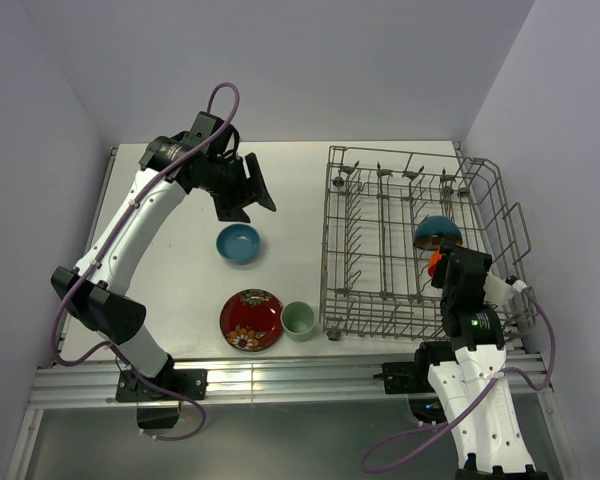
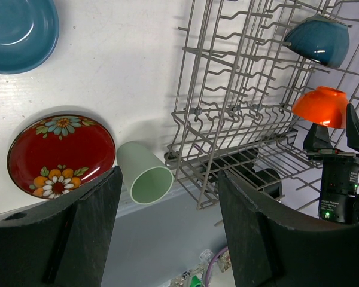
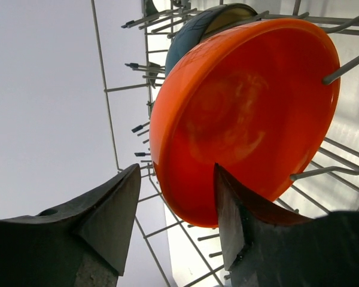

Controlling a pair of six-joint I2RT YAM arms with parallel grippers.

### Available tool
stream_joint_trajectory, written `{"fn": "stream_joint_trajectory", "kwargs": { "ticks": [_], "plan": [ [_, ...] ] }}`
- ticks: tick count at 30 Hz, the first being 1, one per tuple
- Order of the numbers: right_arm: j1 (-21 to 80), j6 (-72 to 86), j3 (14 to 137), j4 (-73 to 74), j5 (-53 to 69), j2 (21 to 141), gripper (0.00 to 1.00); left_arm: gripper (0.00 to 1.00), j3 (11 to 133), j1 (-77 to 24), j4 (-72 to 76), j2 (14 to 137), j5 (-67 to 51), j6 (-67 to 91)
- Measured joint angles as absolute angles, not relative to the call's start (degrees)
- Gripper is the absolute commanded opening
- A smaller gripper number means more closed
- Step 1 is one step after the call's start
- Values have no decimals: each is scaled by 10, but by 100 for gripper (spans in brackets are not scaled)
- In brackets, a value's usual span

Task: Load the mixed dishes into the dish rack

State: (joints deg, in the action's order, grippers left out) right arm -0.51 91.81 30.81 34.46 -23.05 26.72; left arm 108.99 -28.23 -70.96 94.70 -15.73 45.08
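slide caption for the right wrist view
open right gripper straddling the rim of an orange-red bowl in the grey wire dish rack

The dish rack [image 1: 325, 250] is bare grey metal wire, dull rather than polished. The orange-red bowl [image 3: 245, 113] looks smooth and glossy, and the red patterned plate [image 2: 60, 152] has a shiny glaze that catches the light. The pale green cup [image 2: 145, 174] is smooth and matt. The left gripper [image 2: 170, 179] has fingers [image 2: 84, 233] of matt black plastic, faintly grainy. The white table [image 1: 180, 275] is matt.
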Motion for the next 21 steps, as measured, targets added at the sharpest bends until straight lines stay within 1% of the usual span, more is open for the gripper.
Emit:
{"fn": "stream_joint_trajectory", "kwargs": {
  "ticks": [8,15,21],
  "plan": [
    [-5,902,308,345,-228,263,62,72,1079,-282,-708,947,-157,453],
    [-5,899,313,357,-220,261,62,72,1063,-282,-705,947,-156,457],
    [-5,884,314,361,-213,247,65,72,1053,-282,-700,947,-156,462]
  ]
}}
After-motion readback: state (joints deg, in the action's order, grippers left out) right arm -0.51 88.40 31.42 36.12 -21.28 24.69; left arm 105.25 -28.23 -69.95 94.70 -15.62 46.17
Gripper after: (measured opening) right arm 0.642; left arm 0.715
